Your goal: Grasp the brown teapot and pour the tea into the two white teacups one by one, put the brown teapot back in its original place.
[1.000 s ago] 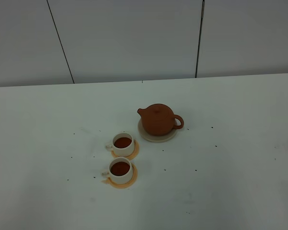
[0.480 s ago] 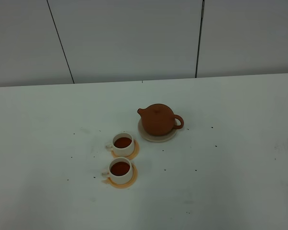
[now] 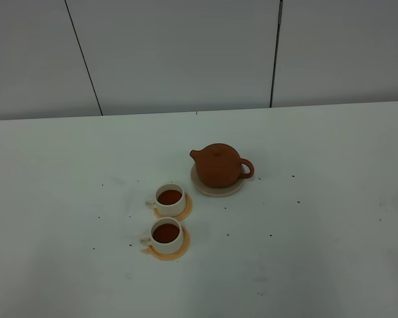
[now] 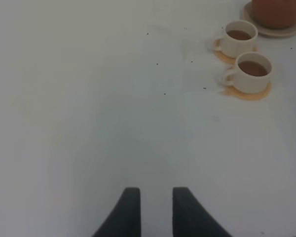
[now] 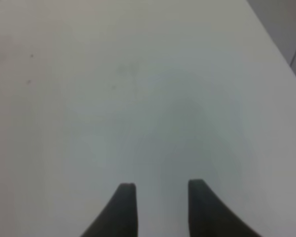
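Looking down from the high camera, I see the white surface [image 3: 305, 265] filling most of the scene, dotted with tiny dark specks, with grey wall panels [image 3: 179, 53] behind its far edge. Neither arm shows in this view.

Near the middle, the brown teapot [image 3: 219, 164] sits upright on its cream trivet [image 3: 217, 189], lid on, spout to the left and loop handle to the right. The trivet's rim shows just beyond the pot's near side.

To the near left of the pot I have the two white teacups, one behind the other. The far cup [image 3: 170, 199] and the near cup [image 3: 166, 235] each stand on an orange coaster [image 3: 184, 246], handles to the left, and both hold dark reddish-brown liquid. The cups are close but apart, and clear of the trivet.

My left end effector [image 4: 151, 207] hangs over bare surface with a narrow gap between its dark fingers, empty, the cups and pot well away from it. My right end effector [image 5: 161, 207] stands open with a wider gap, holding nothing, over bare surface near the edge.
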Action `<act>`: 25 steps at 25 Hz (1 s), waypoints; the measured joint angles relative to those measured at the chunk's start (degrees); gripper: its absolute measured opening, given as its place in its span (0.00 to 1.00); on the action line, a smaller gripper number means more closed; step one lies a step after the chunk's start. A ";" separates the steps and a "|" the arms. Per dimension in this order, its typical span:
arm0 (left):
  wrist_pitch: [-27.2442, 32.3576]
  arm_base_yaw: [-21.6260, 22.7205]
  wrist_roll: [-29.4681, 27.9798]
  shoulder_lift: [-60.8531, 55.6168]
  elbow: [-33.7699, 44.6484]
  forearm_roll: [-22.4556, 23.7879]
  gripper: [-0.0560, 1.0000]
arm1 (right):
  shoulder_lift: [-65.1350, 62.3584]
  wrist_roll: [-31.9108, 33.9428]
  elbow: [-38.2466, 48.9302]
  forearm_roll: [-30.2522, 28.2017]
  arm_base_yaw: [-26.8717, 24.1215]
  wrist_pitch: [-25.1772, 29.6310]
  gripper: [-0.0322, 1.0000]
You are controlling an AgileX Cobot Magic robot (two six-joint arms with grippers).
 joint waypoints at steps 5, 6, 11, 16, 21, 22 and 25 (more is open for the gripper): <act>0.00 0.00 0.00 0.00 0.00 0.00 0.27 | 0.00 0.51 0.00 -0.42 0.00 -0.06 0.27; 0.00 0.00 0.00 0.00 0.00 0.00 0.27 | 0.00 0.56 0.00 -0.42 0.00 -0.06 0.27; 0.00 0.00 0.00 0.00 0.00 0.00 0.27 | 0.00 0.61 0.00 -0.42 0.00 -0.11 0.27; 0.00 0.00 0.00 0.00 0.00 0.00 0.27 | 0.00 0.66 0.00 -0.42 0.00 -0.16 0.27; 0.00 0.00 0.00 0.00 0.00 0.00 0.27 | 0.00 0.71 0.00 -0.42 0.00 -0.17 0.27; 0.00 0.00 0.00 0.00 0.00 0.00 0.27 | 0.00 0.71 0.00 -0.42 0.00 -0.17 0.27; 0.00 0.00 0.00 0.00 0.00 0.00 0.27 | 0.00 0.71 0.00 -0.42 0.00 -0.22 0.27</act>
